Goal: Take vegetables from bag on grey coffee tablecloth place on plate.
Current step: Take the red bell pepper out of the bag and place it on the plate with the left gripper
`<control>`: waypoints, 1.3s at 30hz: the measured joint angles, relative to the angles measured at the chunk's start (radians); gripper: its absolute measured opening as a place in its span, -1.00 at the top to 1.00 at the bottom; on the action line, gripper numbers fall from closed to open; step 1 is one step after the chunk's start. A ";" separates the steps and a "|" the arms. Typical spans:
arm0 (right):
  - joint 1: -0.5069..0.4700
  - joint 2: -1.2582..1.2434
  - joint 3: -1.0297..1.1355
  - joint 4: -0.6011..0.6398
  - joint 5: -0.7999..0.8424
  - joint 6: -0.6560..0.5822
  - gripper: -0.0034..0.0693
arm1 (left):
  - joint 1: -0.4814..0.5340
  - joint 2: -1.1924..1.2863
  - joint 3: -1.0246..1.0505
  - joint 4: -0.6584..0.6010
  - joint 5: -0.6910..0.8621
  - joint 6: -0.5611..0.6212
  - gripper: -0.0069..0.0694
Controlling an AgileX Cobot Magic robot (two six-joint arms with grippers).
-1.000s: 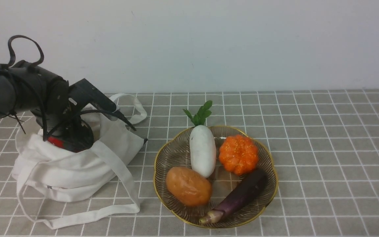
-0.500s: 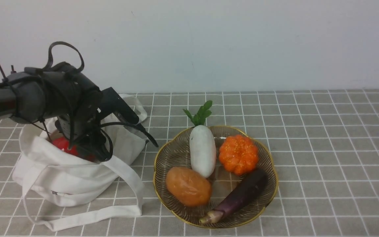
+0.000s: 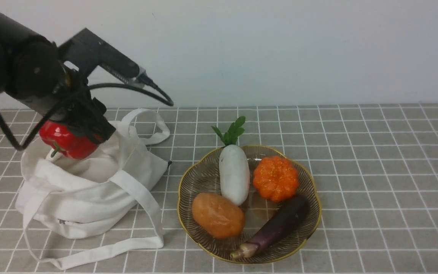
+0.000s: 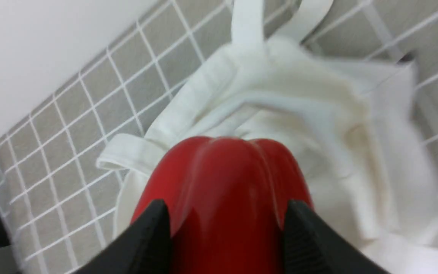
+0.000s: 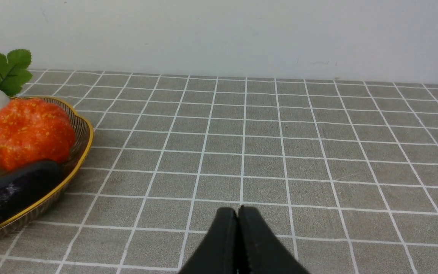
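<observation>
The pepper (image 3: 67,140) hangs just above the mouth of the bag (image 3: 86,194), pinched across its lobes by the left jaws, green stem turned downward. The step in hand looks to be the carry to the plate (image 3: 179,190): keep this height until the pepper is past the bag's rim and straps so no fabric gets dragged, then cross to the robot's right and lower onto the bare patch left of the radish (image 3: 234,173) and behind the potato (image 3: 218,215), which seems the roomiest gap; the glossy skin could slip, so squeeze firmly and let go low. The left arm (image 3: 21,72) reaches in from the left edge, wrist pitched down over the bag. The right jaws are closed on nothing, low over bare cloth (image 5: 280,152) beside the plate
</observation>
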 joint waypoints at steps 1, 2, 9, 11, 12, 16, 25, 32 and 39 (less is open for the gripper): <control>0.000 0.000 0.000 0.000 0.000 0.000 0.96 | -0.003 -0.031 0.000 -0.067 0.000 0.007 -0.08; 0.000 0.000 0.000 0.000 0.000 0.000 0.96 | -0.011 -0.052 0.000 -0.119 0.001 0.014 -0.08; 0.000 0.000 0.000 0.000 0.000 0.000 0.96 | -0.130 -0.061 0.003 -0.525 0.004 0.187 -0.08; 0.000 0.000 0.000 0.000 0.000 0.000 0.96 | -0.161 -0.039 0.003 -0.615 -0.002 0.229 -0.08; 0.000 0.000 0.000 0.000 0.000 0.000 0.96 | -0.164 -0.035 0.003 -0.636 -0.005 0.237 -0.08; 0.000 0.000 0.000 0.000 0.000 0.000 0.96 | -0.207 0.068 0.003 -0.862 -0.068 0.301 -0.08; 0.000 0.000 0.000 0.000 0.000 0.000 0.96 | -0.220 0.229 0.003 -1.095 -0.190 0.478 -0.08; 0.000 0.000 0.000 0.000 0.000 0.000 0.96 | -0.221 0.268 0.003 -1.189 -0.217 0.532 -0.29; 0.000 0.000 0.000 0.000 0.000 0.000 0.96 | -0.221 0.267 0.003 -1.195 -0.219 0.555 -0.77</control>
